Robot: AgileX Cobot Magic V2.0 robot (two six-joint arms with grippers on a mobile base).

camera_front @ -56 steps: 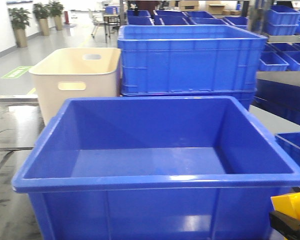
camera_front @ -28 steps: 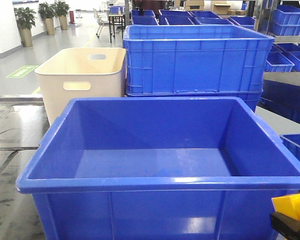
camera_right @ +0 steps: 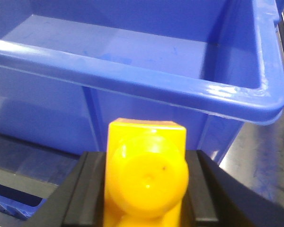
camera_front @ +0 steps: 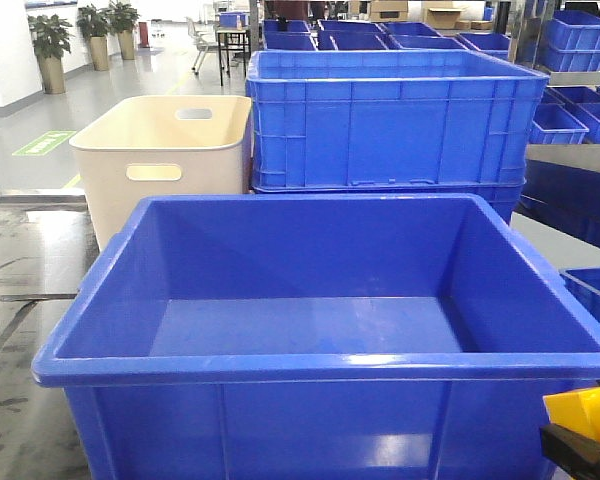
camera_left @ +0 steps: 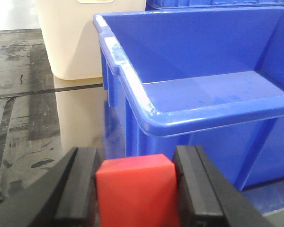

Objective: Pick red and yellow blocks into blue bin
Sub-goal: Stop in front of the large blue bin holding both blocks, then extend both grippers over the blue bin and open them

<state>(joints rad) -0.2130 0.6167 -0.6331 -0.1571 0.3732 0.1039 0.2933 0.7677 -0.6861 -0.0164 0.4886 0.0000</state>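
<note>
The blue bin [camera_front: 320, 366] stands in front of me, glossy, deep, with nothing inside. My left gripper [camera_left: 135, 189] is shut on the red cube [camera_left: 135, 187] and holds it outside the bin's near left corner [camera_left: 151, 113], below the rim. My right gripper [camera_right: 146, 189] is shut on the yellow brick [camera_right: 146, 172], stud facing the camera, outside the bin's near wall [camera_right: 132, 118] by its right corner, below the rim. In the front view the yellow brick [camera_front: 585, 410] and the right gripper's black jaw show at the bottom right; the left gripper is out of that view.
A beige tub with handle slots [camera_front: 160, 160] stands behind the bin on the left. Ribbed blue crates [camera_front: 390, 120] are stacked behind it. More blue crates [camera_front: 580, 110] fill the right side. The dark glossy table top lies left of the bin.
The front view shifted slightly between one second ago and half a second ago; since then nothing has moved. The yellow brick stays at the bottom right.
</note>
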